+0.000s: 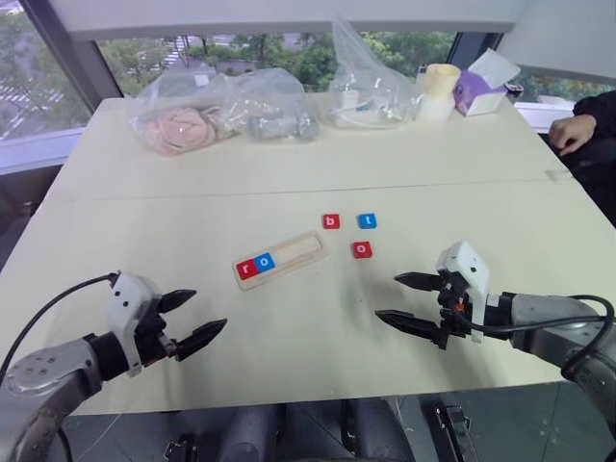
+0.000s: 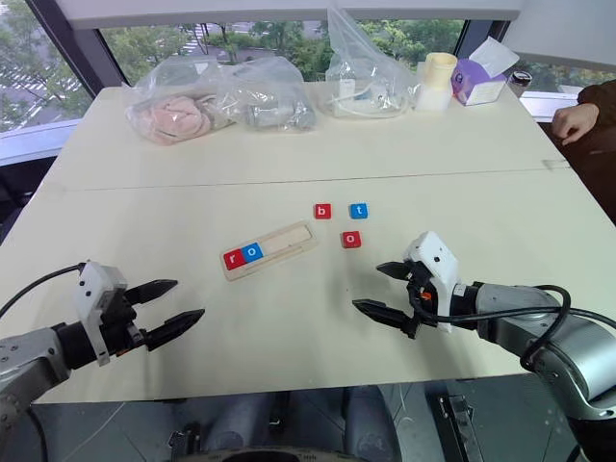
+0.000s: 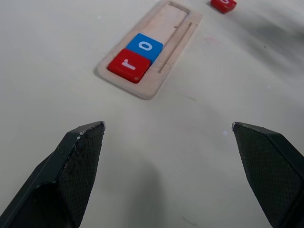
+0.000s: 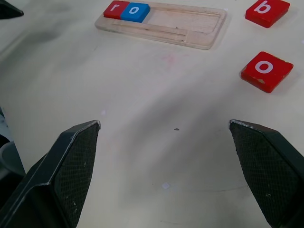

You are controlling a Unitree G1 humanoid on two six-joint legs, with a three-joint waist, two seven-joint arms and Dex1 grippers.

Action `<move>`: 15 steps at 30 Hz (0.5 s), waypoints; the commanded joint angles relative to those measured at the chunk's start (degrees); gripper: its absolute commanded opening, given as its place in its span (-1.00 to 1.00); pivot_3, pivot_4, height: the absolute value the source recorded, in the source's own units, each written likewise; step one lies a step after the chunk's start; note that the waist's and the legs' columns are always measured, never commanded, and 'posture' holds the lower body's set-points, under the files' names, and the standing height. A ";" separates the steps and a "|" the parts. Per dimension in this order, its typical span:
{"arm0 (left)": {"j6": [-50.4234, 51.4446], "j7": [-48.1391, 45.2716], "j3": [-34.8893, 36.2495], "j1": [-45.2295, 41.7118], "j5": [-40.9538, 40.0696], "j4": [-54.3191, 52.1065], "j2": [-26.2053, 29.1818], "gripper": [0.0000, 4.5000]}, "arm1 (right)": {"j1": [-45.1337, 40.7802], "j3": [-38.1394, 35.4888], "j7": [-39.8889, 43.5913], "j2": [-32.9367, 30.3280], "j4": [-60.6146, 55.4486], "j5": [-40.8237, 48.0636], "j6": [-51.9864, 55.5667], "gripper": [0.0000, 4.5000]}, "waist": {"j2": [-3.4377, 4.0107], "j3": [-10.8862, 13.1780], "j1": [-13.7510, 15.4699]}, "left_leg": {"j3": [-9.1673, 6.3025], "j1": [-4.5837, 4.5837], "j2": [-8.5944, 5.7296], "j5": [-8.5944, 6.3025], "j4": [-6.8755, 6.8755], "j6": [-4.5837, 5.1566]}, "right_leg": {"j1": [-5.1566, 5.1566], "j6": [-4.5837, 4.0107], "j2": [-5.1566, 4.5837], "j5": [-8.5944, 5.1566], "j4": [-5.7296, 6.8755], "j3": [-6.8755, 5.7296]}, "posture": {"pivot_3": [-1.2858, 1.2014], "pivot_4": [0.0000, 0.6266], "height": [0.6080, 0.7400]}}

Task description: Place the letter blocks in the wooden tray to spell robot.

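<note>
The wooden tray [image 1: 280,260] lies at the table's middle, holding a red r block [image 1: 246,269] and a blue o block [image 1: 265,261] at its left end. Loose on the table to its right lie a red b block [image 1: 330,221], a blue t block [image 1: 367,220] and a red o block [image 1: 361,249]. My left gripper [image 1: 191,320] hovers open near the front left, short of the tray, nothing between its fingers. My right gripper [image 1: 412,300] hangs open near the front right, below the red o block, empty as well.
Clear plastic bags [image 1: 221,111] with soft items, a bag [image 1: 371,91] of parts, a pale roll [image 1: 439,91] and a purple tissue box [image 1: 479,91] line the far edge. A person's hand [image 1: 573,132] rests at the far right edge.
</note>
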 commanded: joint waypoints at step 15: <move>-2.44 -0.30 1.28 -0.66 0.69 1.83 0.07 1.00 | -2.51 0.00 1.04 2.26 -0.10 -3.07 -0.58 0.97 | -0.01 -0.01 -0.05 | 0.01 0.01 0.00 0.02 -0.01 0.03 | -0.01 -0.06 0.05 0.04 0.04 0.00 | 0.03 -0.52 1.00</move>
